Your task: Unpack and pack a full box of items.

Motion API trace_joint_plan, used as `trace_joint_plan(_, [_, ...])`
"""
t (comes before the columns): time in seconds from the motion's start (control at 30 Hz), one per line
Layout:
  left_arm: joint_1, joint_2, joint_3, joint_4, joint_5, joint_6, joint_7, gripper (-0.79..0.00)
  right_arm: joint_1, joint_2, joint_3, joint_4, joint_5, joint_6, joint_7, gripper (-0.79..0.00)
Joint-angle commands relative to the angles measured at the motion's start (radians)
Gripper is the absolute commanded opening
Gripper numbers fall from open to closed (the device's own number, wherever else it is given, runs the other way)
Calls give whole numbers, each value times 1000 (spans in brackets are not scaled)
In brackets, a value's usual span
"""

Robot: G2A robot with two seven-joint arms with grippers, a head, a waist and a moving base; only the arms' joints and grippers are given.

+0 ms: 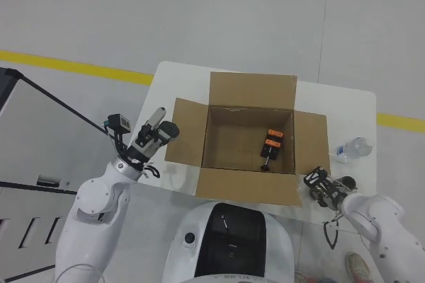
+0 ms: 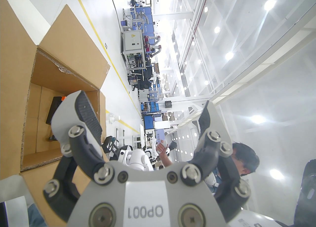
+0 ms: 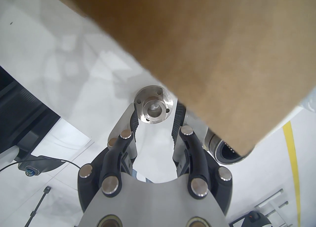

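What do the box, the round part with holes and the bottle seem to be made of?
The box: matte brown corrugated cardboard; fluted cut edges show. The round part: metal, perhaps steel or aluminium; silvery machined sheen. The bottle: probably clear plastic; see-through, but too small to be sure.

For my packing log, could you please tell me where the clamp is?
In the top view, the clamp lies inside the cardboard box, near its right wall.
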Motion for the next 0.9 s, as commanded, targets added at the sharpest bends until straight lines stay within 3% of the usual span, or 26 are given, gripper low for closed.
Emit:
trace_joint_plan(0.0, [0, 0, 0, 0, 0, 0, 0, 0, -25, 2, 22, -40, 10, 0, 2, -517])
trace_joint_plan(0.3, [0, 0, 0, 0, 0, 0, 0, 0, -230, 14, 197, -327, 68, -23, 4, -508])
trace_joint_plan(0.53, [0, 0, 0, 0, 0, 0, 0, 0, -393, 15, 399, -540, 105, -82, -40, -496])
trace_joint_plan(0.7, [0, 0, 0, 0, 0, 0, 0, 0, -387, 19, 554, -540, 142, -201, -141, -499])
trace_joint_plan(0.87, [0, 0, 0, 0, 0, 0, 0, 0, -222, 42, 590, -540, 190, -311, -142, -514])
